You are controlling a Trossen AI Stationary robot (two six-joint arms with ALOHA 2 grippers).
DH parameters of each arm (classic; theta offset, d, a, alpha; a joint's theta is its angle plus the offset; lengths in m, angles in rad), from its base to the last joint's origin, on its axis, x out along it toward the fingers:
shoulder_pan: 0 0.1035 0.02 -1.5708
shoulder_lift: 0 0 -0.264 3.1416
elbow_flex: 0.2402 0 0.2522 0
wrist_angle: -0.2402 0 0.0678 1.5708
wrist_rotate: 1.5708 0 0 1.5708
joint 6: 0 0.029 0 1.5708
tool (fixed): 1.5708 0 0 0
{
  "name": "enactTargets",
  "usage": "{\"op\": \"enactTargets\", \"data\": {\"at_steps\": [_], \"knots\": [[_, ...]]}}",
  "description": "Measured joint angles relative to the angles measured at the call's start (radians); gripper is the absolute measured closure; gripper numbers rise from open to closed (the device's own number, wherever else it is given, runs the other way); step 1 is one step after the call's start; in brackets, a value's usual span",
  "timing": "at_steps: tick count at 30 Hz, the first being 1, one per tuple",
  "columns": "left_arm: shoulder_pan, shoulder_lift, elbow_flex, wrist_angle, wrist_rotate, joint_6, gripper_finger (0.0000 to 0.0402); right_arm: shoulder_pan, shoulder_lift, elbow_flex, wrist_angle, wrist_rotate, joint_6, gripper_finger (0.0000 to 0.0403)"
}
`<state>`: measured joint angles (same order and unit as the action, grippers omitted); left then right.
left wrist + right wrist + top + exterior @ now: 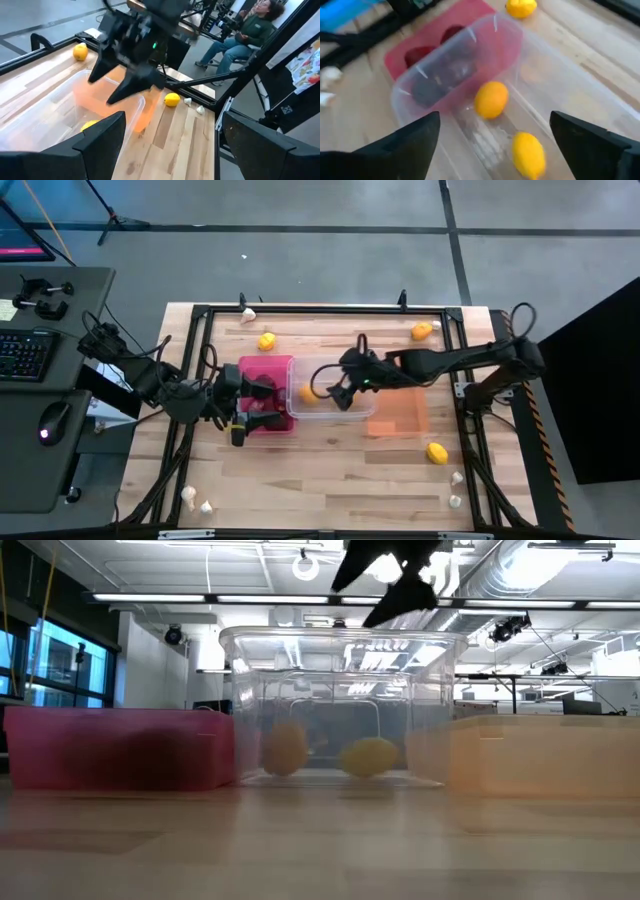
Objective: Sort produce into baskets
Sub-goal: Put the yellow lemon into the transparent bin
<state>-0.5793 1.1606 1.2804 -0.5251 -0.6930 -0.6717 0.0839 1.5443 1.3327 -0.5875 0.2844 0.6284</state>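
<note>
The red basket [262, 368], the clear basket [322, 418] and the orange basket [398, 418] stand side by side at mid-table. An orange and a lemon lie on the clear basket's floor and also show in the low view [284, 747] [368, 756]. Dark red lumps [420, 52] lie in the red basket. My right gripper [341, 390] hangs open and empty above the clear basket, clear of the fruit. My left gripper [268, 407] is open and empty over the red basket's near right part, pointing toward the clear basket.
Loose lemons lie at the far left [267, 340] and near right [436, 452], and an orange at the far right. Garlic bulbs lie at the far edge [248, 315], near left [188, 495] and near right [456, 477]. A person sits beyond the table [245, 35].
</note>
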Motion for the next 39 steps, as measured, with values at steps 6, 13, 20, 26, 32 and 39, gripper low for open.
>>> {"op": "enactTargets", "data": {"at_steps": [6, 13, 20, 26, 32, 39], "knots": [[0.001, 0.0, 0.0, 0.0, -0.036, 0.008, 0.0083, 0.106, -0.119, 0.0, -0.17, 0.026, 0.077, 0.0027], [0.018, 0.0, 0.0, -0.001, -0.048, 0.029, 0.0083, 0.363, -0.152, 0.0, -0.535, 0.076, 0.401, 0.0027], [0.039, 0.0, 0.0, 0.0, -0.045, 0.029, 0.0083, 0.629, -0.149, -0.135, -0.569, -0.092, 0.775, 0.0027], [0.058, 0.0, 0.0, 0.001, -0.035, 0.055, 0.0083, 0.76, -0.154, -0.312, -0.553, -0.267, 1.004, 0.0027], [0.07, 0.0, 0.0, 0.002, -0.018, 0.052, 0.0083, 0.744, -0.166, -0.471, -0.5, -0.301, 1.082, 0.0027], [0.069, 0.0, 0.0, 0.005, -0.015, 0.034, 0.0083, 0.714, -0.166, -0.617, -0.312, -0.334, 1.079, 0.0027]]}}
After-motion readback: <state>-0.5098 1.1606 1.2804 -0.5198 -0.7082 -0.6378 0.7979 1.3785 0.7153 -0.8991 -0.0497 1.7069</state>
